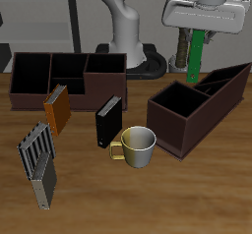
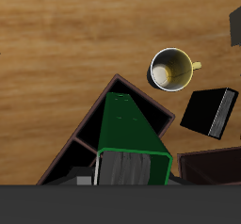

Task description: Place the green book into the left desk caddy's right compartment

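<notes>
Gripper: gripper hangs above the table over the slanting-walled back part of the left desk caddy, its fingers pinched on the top of the green book.
Green book: held upright in the air, hanging down from the fingers, its lower end just above the caddy's rim in the exterior view; whether it touches the wood cannot be told.
Wrist view: green book runs away from the camera, its far end over the corner of the caddy; the dark fingers clasp its near end on both sides.
Right compartment: right compartment, the deep square section, lies nearer the table's front edge than the book and holds nothing visible.
Mug: pale yellow mug stands just beside the caddy's front corner, handle toward the black book; the wrist view shows the mug from above.
Black book: upright, between the mug and the orange book; also seen by the wrist camera.
Orange book: stands tilted, in front of the other brown caddy.
Other caddy: three sections in a row, set farther back on the table.
Grey rack: slatted grey holder near the table's front edge.
</notes>
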Motion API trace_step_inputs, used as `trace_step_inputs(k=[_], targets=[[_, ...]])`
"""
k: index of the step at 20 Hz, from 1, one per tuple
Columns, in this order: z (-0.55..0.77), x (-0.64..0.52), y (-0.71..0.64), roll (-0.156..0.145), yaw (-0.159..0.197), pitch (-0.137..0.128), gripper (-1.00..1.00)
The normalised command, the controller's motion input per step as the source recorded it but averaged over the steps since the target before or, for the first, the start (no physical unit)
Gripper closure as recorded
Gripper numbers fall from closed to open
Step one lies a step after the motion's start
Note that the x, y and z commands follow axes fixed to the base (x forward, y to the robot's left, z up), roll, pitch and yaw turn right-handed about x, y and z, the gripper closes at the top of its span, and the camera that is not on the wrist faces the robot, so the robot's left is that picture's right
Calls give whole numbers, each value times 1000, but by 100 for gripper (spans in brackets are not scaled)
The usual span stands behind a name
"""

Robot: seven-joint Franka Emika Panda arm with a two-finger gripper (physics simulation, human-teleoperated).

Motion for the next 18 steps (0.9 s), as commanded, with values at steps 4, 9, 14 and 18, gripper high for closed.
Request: trace_step_inputs(k=[4,9,14,18], targets=[[97,-9,-68,-12,-13,-14,100],[206,-16,46,19,-40,-21,100],[67,22,-1,7,-24,-9,100],[-72,82,63,10,2,15,100]])
